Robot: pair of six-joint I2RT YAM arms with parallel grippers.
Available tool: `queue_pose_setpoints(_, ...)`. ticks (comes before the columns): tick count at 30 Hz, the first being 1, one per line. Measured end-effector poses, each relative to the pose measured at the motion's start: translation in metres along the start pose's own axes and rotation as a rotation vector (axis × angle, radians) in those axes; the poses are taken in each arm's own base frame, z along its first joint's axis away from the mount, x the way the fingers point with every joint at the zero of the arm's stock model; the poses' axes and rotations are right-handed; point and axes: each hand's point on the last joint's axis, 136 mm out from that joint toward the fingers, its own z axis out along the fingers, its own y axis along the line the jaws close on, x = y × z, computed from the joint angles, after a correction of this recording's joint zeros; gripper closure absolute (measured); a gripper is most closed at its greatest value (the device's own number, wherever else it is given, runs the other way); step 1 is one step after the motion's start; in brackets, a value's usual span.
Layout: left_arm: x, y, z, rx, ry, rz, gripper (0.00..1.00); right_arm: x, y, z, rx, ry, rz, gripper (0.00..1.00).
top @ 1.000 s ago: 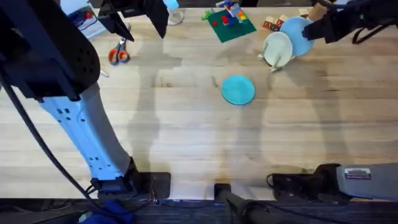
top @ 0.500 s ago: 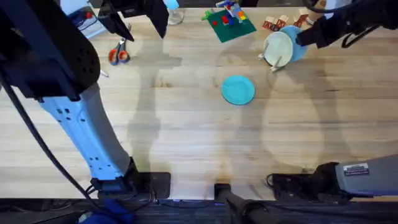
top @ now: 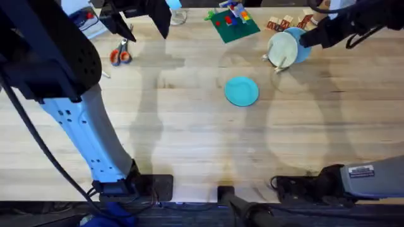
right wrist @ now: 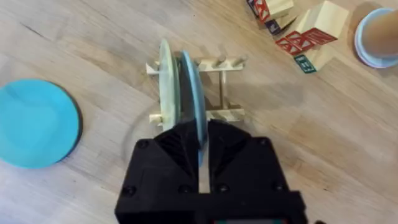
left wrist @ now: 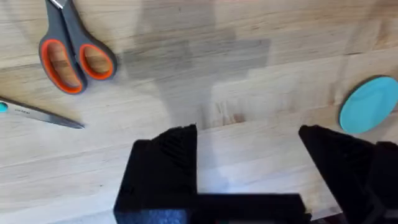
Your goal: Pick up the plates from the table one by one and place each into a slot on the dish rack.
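The light-blue plate stands on edge in a slot of the dish rack, right beside a cream plate. My right gripper is shut on the light-blue plate's rim. In the overhead view the same gripper sits at the far right of the table, holding that plate. The teal plate lies flat mid-table, also seen from both wrists. My left gripper hovers open over bare wood near the far left, holding nothing.
Orange-handled scissors lie at the far left. A green board with toy bricks and lettered wooden blocks sit at the table's far edge near the rack. A small round cup stands beyond the blocks.
My right gripper has carried the light-blue plate leftward and down into the rack next to the cream plate. The left arm and the teal plate have not moved.
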Motion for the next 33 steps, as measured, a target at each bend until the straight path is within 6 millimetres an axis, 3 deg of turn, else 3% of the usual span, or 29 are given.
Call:
queue_pose_setpoints(6, 0.0, 0.0, 0.0, 0.0, 0.001, 0.0, 0.006, 0.0, 0.0, 0.0, -0.001, -0.002, 0.003, 0.822)
queue_pose_setpoints(22, 0.0, 0.0, 0.0, 0.0, 0.001, 0.0, 0.006, -0.003, -0.001, -0.001, 0.005, -0.011, 0.001, 0.813)
queue_pose_setpoints(25, 0.0, 0.0, 0.0, 0.0, 0.001, 0.0, 0.007, -0.007, -0.001, -0.011, 0.019, -0.031, -0.006, 0.808)
queue_pose_setpoints(30, 0.0, 0.0, 0.0, 0.0, 0.001, 0.0, 0.007, -0.026, 0.0, -0.055, 0.084, -0.121, -0.036, 0.79)
queue_pose_setpoints(32, 0.0, 0.0, 0.0, 0.0, 0.0, 0.0, 0.006, -0.03, 0.003, -0.073, 0.106, -0.147, -0.04, 0.603)
queue_pose_setpoints(33, 0.0, 0.0, 0.0, 0.0, 0.001, 0.0, 0.006, -0.03, 0.004, -0.081, 0.116, -0.152, -0.042, 0.445)
